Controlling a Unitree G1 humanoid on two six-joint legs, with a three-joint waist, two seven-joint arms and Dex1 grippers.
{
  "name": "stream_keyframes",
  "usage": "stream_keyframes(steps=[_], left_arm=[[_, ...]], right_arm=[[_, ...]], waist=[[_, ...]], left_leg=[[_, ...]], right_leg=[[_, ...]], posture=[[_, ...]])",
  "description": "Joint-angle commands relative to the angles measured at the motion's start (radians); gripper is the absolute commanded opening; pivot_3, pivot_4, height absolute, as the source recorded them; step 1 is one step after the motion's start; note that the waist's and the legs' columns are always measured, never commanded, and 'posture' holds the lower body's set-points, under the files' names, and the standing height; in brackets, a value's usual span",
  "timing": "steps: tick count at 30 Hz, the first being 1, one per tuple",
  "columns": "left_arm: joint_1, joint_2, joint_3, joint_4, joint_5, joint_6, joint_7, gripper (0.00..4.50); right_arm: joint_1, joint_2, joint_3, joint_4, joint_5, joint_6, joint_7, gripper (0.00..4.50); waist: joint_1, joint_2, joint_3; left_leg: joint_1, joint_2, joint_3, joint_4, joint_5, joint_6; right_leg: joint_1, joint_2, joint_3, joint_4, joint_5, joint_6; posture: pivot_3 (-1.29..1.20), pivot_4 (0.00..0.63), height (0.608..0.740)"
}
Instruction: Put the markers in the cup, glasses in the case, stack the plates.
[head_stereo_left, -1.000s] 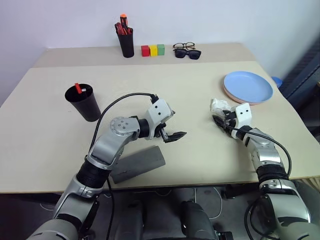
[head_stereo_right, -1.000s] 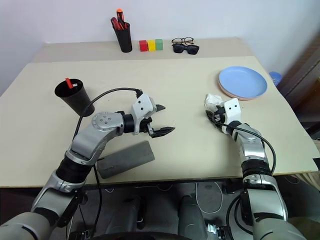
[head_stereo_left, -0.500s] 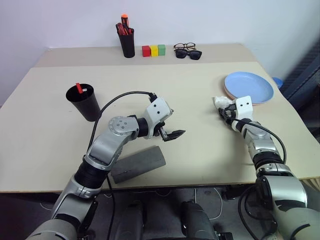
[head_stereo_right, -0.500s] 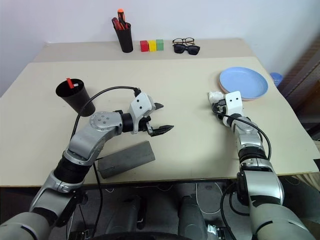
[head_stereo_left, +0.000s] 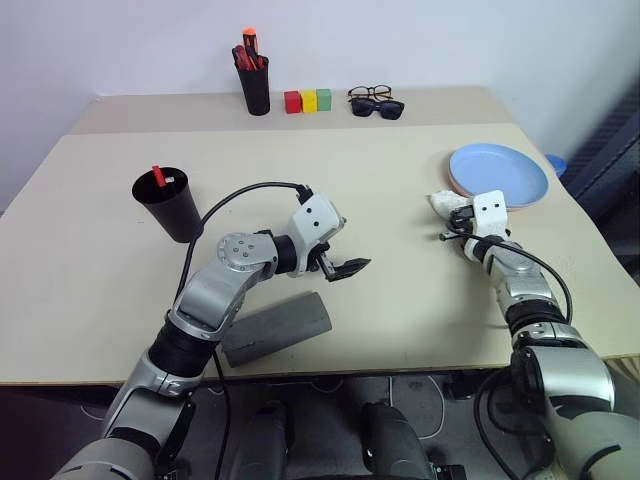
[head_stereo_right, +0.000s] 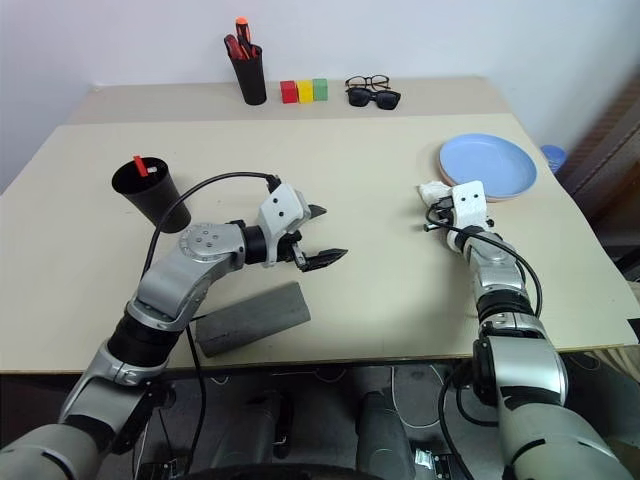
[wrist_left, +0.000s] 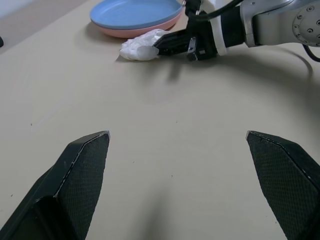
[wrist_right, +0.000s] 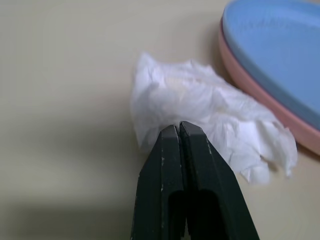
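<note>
Your right gripper is sitting pinched together, empty, touching crumpled tissue beside the stacked plates near the table's right edge. Pushing on risks shoving tissue against them. Left gripper is hanging spread wide, empty, mid-table.

wall: plain white wall behind
tabletop: wide smooth beige tabletop, with a raised strip at the back
light: bright and even

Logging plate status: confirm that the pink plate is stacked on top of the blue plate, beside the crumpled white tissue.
Not right. The blue plate lies on top, and the pink plate is underneath, only its rim showing. The right wrist view shows this. The crumpled white tissue does lie beside the stack.
</note>
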Motion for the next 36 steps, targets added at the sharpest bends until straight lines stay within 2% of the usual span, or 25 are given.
stream_keyframes(steps=[1, 5, 6, 7, 11, 17, 28, 29, 30, 33, 34, 36], left_arm=[[-0.013, -0.008, 0.010, -0.021, -0.007, -0.015, 0.002, 4.50], [-0.008, -0.013, 0.005, -0.017, -0.006, -0.019, 0.000, 4.50], [-0.008, -0.014, 0.004, -0.017, -0.007, -0.018, -0.001, 4.50], [-0.007, -0.014, 0.004, -0.019, -0.008, -0.017, -0.002, 4.50], [-0.007, -0.010, 0.005, -0.021, -0.008, -0.015, -0.005, 4.50], [-0.002, 0.000, 0.009, -0.037, -0.009, -0.002, -0.005, 4.50], [0.011, 0.024, 0.021, -0.069, -0.012, 0.027, 0.010, 4.50], [0.012, 0.026, 0.021, -0.072, -0.012, 0.029, 0.012, 4.50], [0.012, 0.026, 0.022, -0.074, -0.013, 0.031, 0.014, 4.50], [0.016, 0.028, 0.025, -0.083, -0.016, 0.038, 0.017, 4.50], [0.019, 0.028, 0.028, -0.086, -0.018, 0.039, 0.018, 4.50], [0.025, 0.027, 0.030, -0.091, -0.021, 0.041, 0.020, 4.50]], right_arm=[[0.012, -0.010, -0.035, -0.142, 0.041, 0.010, 0.010, 0.03], [0.068, -0.006, -0.046, -0.290, 0.080, 0.107, 0.031, 0.03], [0.078, -0.003, -0.043, -0.310, 0.081, 0.121, 0.029, 0.53], [0.087, 0.000, -0.041, -0.326, 0.082, 0.132, 0.025, 0.72], [0.091, 0.019, -0.034, -0.342, 0.083, 0.155, 0.010, 2.59], [0.046, 0.036, -0.024, -0.250, 0.071, 0.139, 0.017, 2.59], [-0.074, 0.077, -0.008, 0.050, 0.028, 0.038, 0.013, 2.59], [-0.084, 0.078, -0.007, 0.073, 0.022, 0.028, 0.007, 2.06], [-0.092, 0.077, -0.008, 0.089, 0.020, 0.022, 0.008, 1.79], [-0.106, 0.073, -0.010, 0.117, 0.013, 0.003, 0.006, 0.31], [-0.108, 0.070, -0.011, 0.116, 0.013, -0.001, 0.007, 0.07], [-0.108, 0.065, -0.013, 0.113, 0.014, -0.006, 0.012, 0.07]], waist=[[0.000, 0.000, 0.000], [0.001, 0.000, 0.000], [0.001, 0.000, 0.000], [0.001, 0.000, 0.000], [0.001, 0.000, 0.000], [0.000, 0.000, 0.000], [-0.002, 0.000, 0.000], [-0.002, 0.000, 0.000], [-0.002, 0.000, 0.000], [-0.001, 0.000, 0.000], [-0.001, 0.000, 0.000], [-0.002, 0.000, 0.000]], left_leg=[[0.000, 0.000, 0.000, 0.000, 0.000, 0.000], [0.000, 0.000, 0.000, 0.000, 0.000, 0.000], [0.000, 0.000, 0.000, 0.000, 0.000, 0.000], [0.000, 0.000, 0.000, 0.000, 0.000, 0.000], [0.000, 0.000, 0.000, 0.000, 0.000, 0.000], [0.000, 0.000, 0.000, 0.000, 0.000, 0.000], [0.000, 0.000, 0.000, 0.000, 0.000, 0.000], [0.000, 0.000, 0.000, 0.000, 0.000, 0.000], [0.000, 0.000, 0.000, 0.000, 0.000, 0.000], [0.000, 0.000, 0.000, -0.001, 0.000, 0.000], [0.000, 0.000, 0.000, -0.001, 0.000, 0.000], [0.000, 0.000, 0.000, -0.001, 0.000, 0.000]], right_leg=[[0.000, 0.000, 0.000, 0.000, 0.000, 0.000], [0.000, 0.000, 0.000, 0.000, 0.000, 0.000], [0.000, 0.000, 0.000, 0.000, 0.000, 0.000], [0.000, 0.000, 0.000, 0.000, 0.000, 0.000], [0.000, 0.000, 0.000, 0.000, 0.000, 0.000], [0.000, 0.000, 0.000, 0.000, 0.000, 0.000], [0.000, 0.000, 0.000, 0.000, 0.000, 0.000], [0.000, 0.000, 0.000, 0.000, 0.000, 0.000], [0.000, 0.000, 0.000, 0.000, 0.000, 0.000], [0.000, 0.000, 0.000, 0.000, 0.000, 0.000], [0.000, 0.000, 0.000, 0.000, 0.000, 0.000], [0.000, 0.000, 0.000, 0.000, 0.000, 0.000]], posture=[[0.00, 0.150, 0.740], [0.00, 0.150, 0.740], [0.00, 0.150, 0.740], [0.00, 0.150, 0.740], [0.00, 0.150, 0.740], [0.00, 0.150, 0.740], [0.00, 0.150, 0.740], [0.00, 0.150, 0.740], [0.00, 0.150, 0.740], [0.00, 0.150, 0.740], [0.00, 0.150, 0.740], [0.00, 0.150, 0.740]])
